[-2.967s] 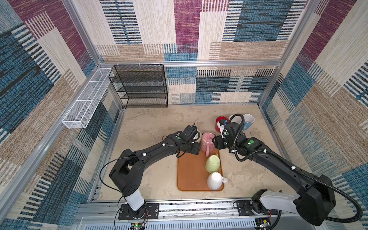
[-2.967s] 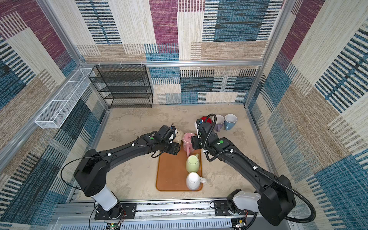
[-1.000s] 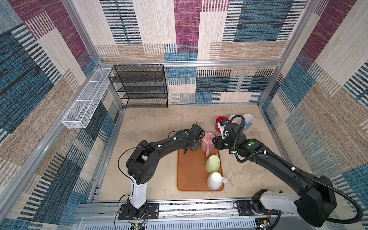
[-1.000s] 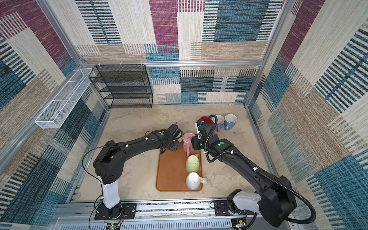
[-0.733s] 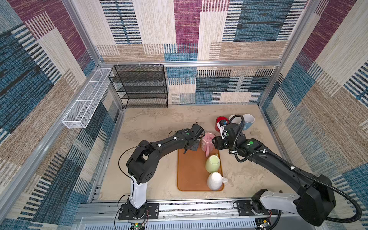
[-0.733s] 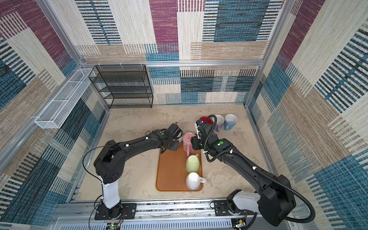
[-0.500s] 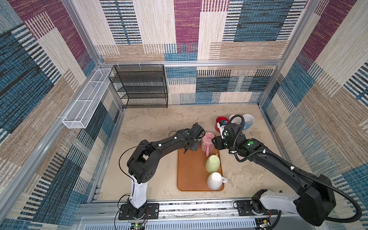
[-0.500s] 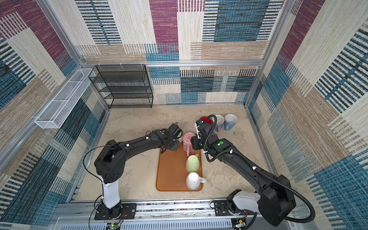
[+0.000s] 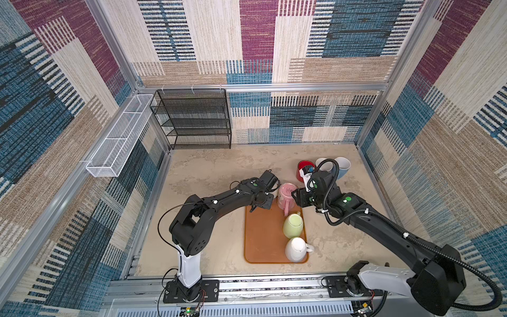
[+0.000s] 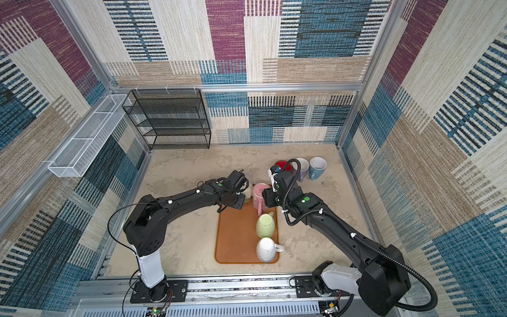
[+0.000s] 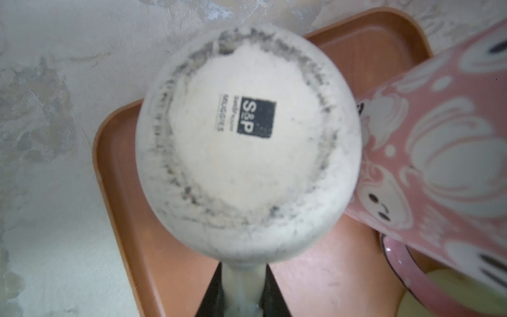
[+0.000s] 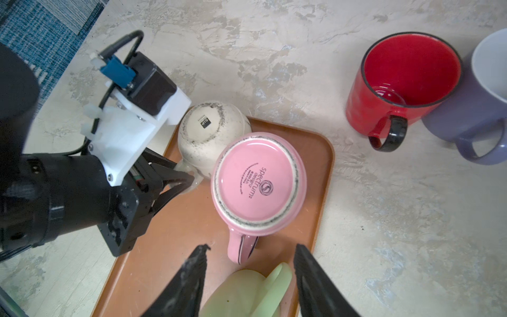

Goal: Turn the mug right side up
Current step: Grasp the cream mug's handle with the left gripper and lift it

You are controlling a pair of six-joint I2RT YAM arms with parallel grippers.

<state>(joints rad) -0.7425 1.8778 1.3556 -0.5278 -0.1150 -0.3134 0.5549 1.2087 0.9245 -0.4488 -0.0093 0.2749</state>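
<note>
Your left claw is pressed together on the handle of the cream mug, which sits base-up at the far left corner of the tray, close against the upturned pink mug. Pinching the handle likely gives you a lever for rolling it upright. Your right claw hangs partly spread above the pink mug's handle, holding nothing, probably waiting its turn.

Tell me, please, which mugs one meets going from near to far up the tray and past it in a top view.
white mug → green mug → pink mug → red mug
</note>
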